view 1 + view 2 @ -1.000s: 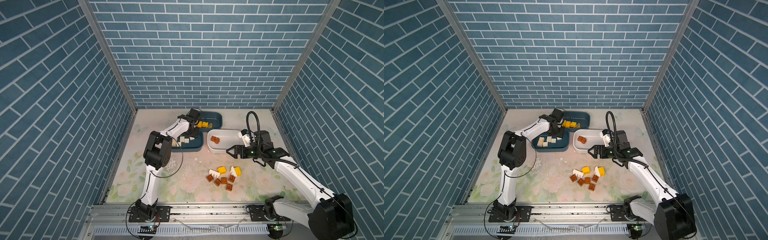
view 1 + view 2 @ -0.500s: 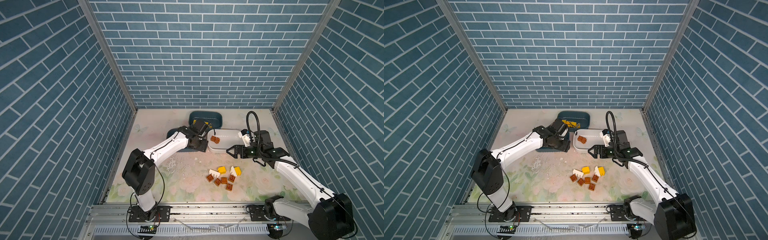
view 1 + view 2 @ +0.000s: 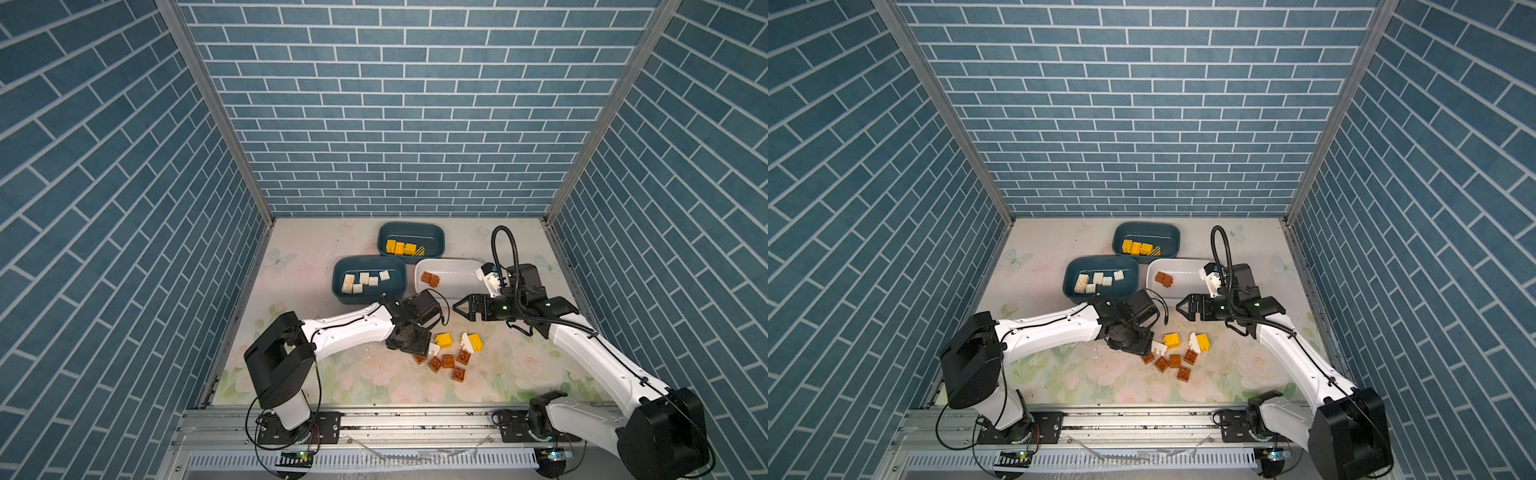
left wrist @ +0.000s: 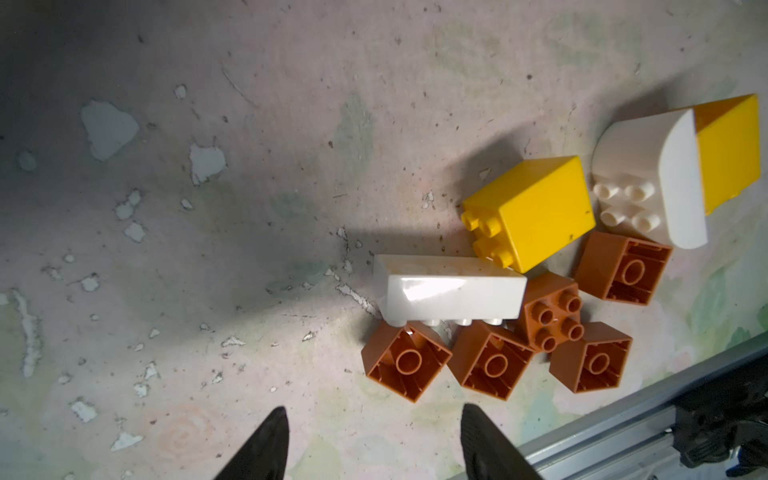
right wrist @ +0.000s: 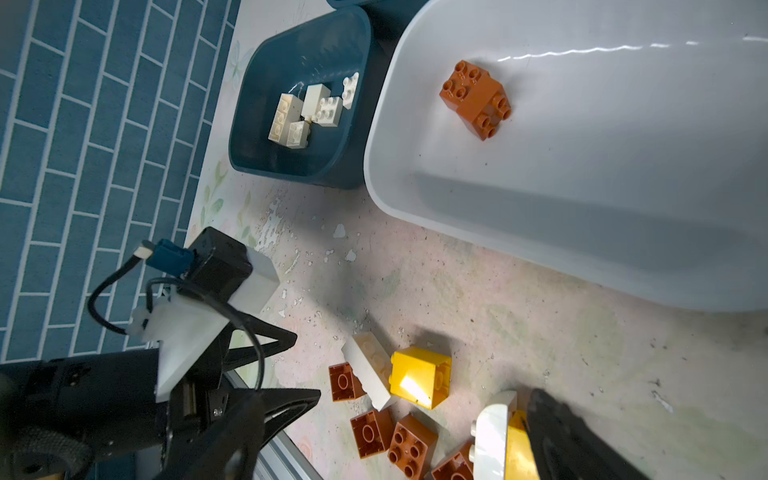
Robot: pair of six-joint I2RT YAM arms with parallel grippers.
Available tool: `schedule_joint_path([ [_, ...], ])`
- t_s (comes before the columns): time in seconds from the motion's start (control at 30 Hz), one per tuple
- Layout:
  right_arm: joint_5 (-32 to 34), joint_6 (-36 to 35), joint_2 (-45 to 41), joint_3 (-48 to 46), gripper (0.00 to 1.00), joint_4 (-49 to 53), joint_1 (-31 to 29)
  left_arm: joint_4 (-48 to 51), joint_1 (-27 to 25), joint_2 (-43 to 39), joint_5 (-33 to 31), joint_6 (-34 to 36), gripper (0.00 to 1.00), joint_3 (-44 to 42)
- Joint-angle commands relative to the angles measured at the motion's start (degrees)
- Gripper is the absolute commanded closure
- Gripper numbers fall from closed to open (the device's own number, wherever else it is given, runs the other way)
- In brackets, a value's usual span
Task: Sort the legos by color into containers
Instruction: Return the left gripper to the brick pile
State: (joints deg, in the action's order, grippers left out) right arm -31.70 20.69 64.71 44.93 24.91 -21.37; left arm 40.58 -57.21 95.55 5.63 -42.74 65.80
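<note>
— Where are we holding the left claw (image 4: 374,446)?
— We're hanging it over the bench (image 3: 307,266) at the edge of the loose pile. Its jaws are standing apart with nothing between them, just beside an upturned brown brick (image 4: 405,361).
— And the right claw (image 3: 457,309)?
— We're holding it spread wide and empty, between the white tub (image 3: 457,278) and the pile.
— What are we seeing in the pile?
— Five brown bricks in all. A long white brick (image 4: 449,291) is lying against a yellow brick (image 4: 536,212), and a curved white brick (image 4: 640,158) is touching a second yellow brick (image 4: 731,153).
— And in the tubs?
— Yellow bricks (image 3: 401,248) are lying in the far teal tub (image 3: 436,232) and cream bricks (image 3: 363,280) in the near teal tub (image 3: 395,282). Two brown bricks (image 3: 430,279) are sitting together in the white tub.
</note>
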Motion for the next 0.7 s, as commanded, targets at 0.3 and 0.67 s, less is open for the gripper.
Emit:
schedule_joint_path([
  [0.3, -3.9, -1.9, 1.0, -1.0, 0.02, 2.9, -0.1, -4.2, -2.0, 5.4, -2.3, -20.0, 0.39, -0.1],
  [0.67, -5.6, -2.8, 3.2, -0.5, 0.02, 2.5, -0.2, -6.2, -2.9, 8.1, -2.7, -24.3, 0.42, 0.7],
])
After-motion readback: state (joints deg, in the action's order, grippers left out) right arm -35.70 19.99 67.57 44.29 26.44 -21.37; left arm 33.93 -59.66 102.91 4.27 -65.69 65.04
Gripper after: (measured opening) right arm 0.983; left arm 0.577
